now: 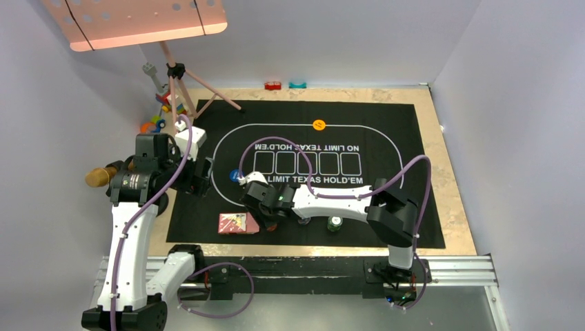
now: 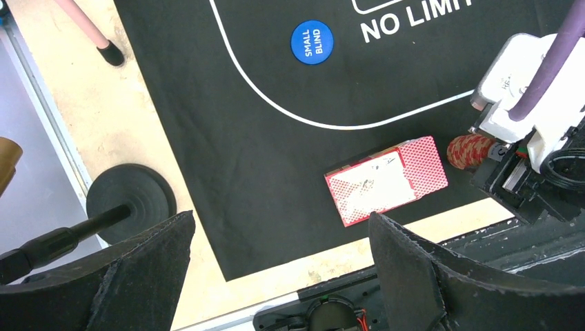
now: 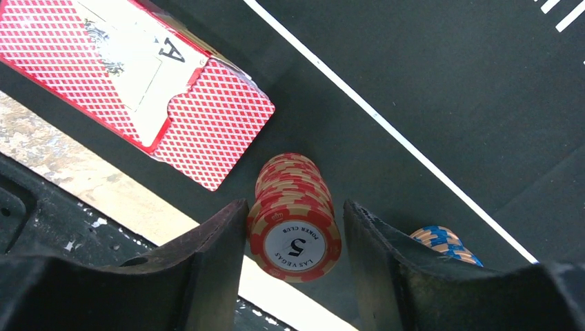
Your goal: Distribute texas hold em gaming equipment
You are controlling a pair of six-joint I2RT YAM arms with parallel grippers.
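Right end effector point(image 3: 290, 241) half-closed around red chip stack point(image 3: 293, 214), not yet gripping.
Squeeze off-centre and you topple it toward the cards point(image 3: 131, 76) just left; left end effector point(image 2: 283, 269) wide open, empty.

A robotics lab test cell: plain white walls point(image 1: 48, 103) box in a table point(image 1: 452, 200) with an aluminium rail point(image 1: 455, 270) carrying two arm bases, a black poker mat point(image 1: 386, 131) spread beyond the claws and a tripod point(image 1: 178, 79) at the far left.
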